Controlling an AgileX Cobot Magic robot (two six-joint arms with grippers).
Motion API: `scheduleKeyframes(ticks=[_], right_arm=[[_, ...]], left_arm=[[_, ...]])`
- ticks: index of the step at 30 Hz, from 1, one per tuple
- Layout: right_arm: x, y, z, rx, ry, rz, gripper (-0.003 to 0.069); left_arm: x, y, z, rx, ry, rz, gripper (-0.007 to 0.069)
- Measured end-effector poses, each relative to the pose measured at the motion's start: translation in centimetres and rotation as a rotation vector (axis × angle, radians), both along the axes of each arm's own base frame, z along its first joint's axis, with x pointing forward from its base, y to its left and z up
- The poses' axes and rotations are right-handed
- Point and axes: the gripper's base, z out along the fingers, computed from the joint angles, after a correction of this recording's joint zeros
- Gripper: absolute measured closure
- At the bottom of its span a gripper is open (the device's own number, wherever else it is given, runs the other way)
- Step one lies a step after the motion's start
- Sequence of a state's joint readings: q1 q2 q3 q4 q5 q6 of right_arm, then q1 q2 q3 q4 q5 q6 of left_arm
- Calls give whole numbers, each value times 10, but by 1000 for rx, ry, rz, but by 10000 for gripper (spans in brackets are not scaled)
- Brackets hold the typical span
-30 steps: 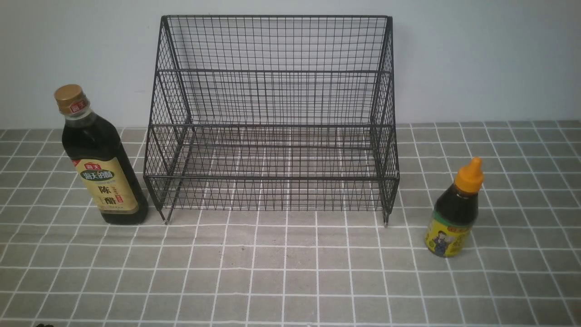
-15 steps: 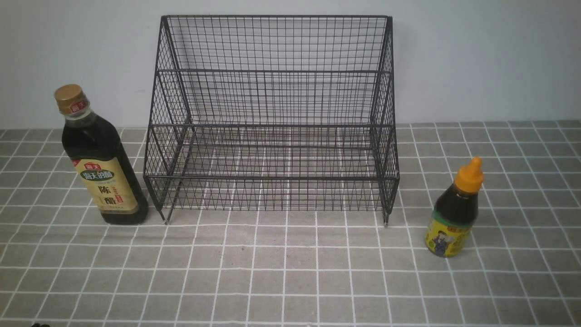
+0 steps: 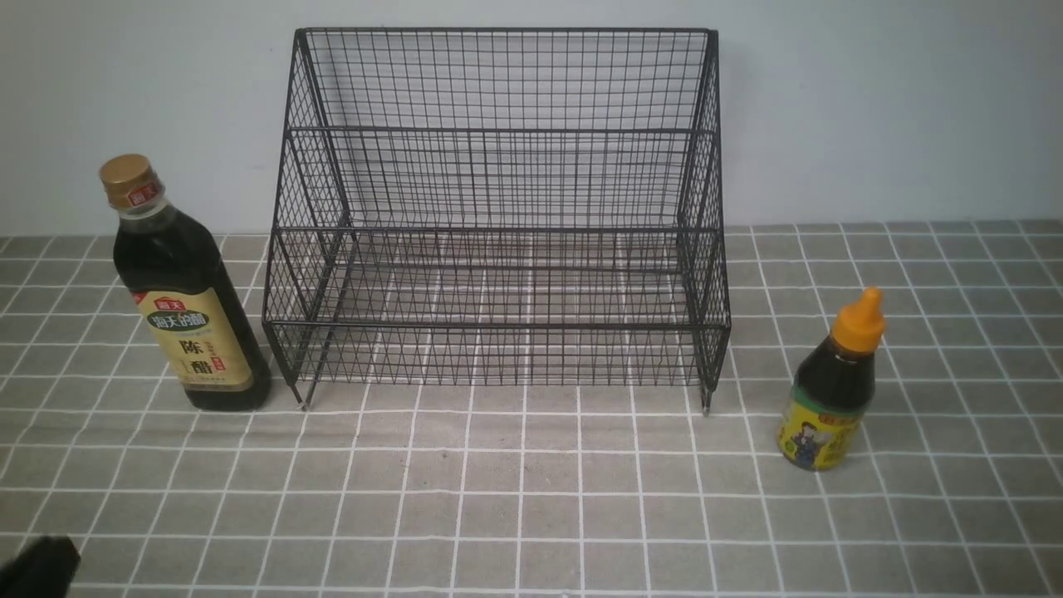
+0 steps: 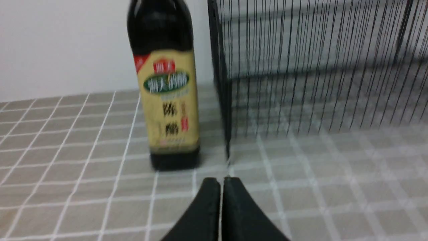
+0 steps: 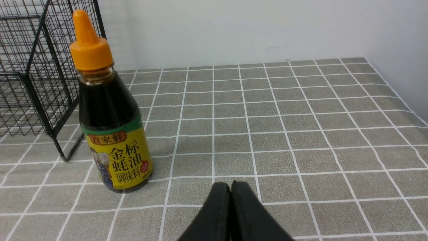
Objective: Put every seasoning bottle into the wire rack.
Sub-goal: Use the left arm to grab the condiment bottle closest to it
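Observation:
The tall seasoning bottle (image 3: 187, 307) with gold cap and beige label stands upright left of the black wire rack (image 3: 498, 224). The short seasoning bottle (image 3: 830, 390) with orange nozzle cap and yellow-green label stands upright right of the rack. The rack holds nothing. My left gripper (image 4: 220, 182) is shut and empty, high over the cloth, short of the tall bottle (image 4: 165, 90) and the rack's corner leg (image 4: 225, 110); its tip shows at the front view's bottom left corner (image 3: 37, 569). My right gripper (image 5: 230, 185) is shut and empty, short of the short bottle (image 5: 110, 120).
A grey checked cloth (image 3: 531, 498) covers the table. A pale wall (image 3: 872, 108) stands right behind the rack. In the right wrist view a side wall (image 5: 401, 50) bounds the table beyond the short bottle.
My left gripper's dark tip has come up into the front view's bottom left corner. The bottles and the rack have not moved.

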State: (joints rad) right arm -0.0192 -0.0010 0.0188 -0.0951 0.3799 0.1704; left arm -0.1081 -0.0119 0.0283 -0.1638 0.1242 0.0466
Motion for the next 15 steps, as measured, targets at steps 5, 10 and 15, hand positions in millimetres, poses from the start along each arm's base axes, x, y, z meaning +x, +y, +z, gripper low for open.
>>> scheduleKeyframes(ticks=[5,10,15], right_arm=[[0,0,0,0,0,0,673],[0,0,0,0,0,0,673],[0,0,0,0,0,0,673]], left_arm=[[0,5,19,-327,-176,41,631],[-7,18,42,-373,-461,129,631],[2,15,67,-185,-432,143,631]])
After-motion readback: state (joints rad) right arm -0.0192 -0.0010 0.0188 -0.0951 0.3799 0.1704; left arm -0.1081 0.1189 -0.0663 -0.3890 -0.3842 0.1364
